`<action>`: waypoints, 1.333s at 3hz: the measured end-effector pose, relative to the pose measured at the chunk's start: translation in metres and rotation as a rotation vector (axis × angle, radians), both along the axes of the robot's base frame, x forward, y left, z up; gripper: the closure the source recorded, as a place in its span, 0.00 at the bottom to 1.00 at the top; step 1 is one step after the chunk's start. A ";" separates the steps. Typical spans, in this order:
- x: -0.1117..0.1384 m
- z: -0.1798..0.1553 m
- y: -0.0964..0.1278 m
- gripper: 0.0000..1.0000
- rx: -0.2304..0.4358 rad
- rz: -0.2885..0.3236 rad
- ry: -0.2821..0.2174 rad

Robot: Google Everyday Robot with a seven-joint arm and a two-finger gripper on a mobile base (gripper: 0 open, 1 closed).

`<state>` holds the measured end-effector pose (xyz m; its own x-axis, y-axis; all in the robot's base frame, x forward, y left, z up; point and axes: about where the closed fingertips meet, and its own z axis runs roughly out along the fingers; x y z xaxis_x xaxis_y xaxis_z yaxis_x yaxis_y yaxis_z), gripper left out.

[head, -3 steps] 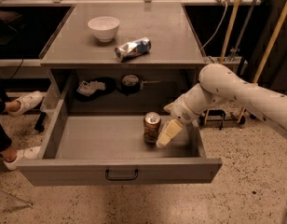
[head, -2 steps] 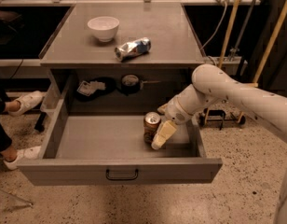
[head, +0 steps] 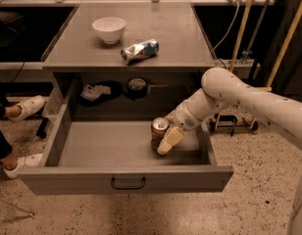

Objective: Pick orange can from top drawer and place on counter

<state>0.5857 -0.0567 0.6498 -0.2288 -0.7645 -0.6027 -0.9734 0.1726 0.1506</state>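
The orange can (head: 159,127) stands upright in the open top drawer (head: 112,146), at the right of its floor. My gripper (head: 166,142) reaches down into the drawer from the right and sits against the can's front right side, partly covering it. The white arm (head: 239,94) comes in from the right over the drawer's right wall. The counter (head: 131,33) lies above and behind the drawer.
On the counter stand a white bowl (head: 109,29) and a crushed silver-and-blue can (head: 139,51). Dark objects (head: 136,87) lie on the shelf behind the drawer. A person's shoes (head: 23,106) are at the left. Poles and cables stand at the right.
My gripper has moved a little to the left, from beside the orange can to against it. The can has not moved.
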 end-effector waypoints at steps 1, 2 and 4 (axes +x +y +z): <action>0.000 0.000 0.000 0.42 0.000 0.000 0.000; 0.000 0.000 0.000 0.65 0.000 0.000 0.000; 0.038 0.053 0.002 1.00 -0.050 -0.024 -0.025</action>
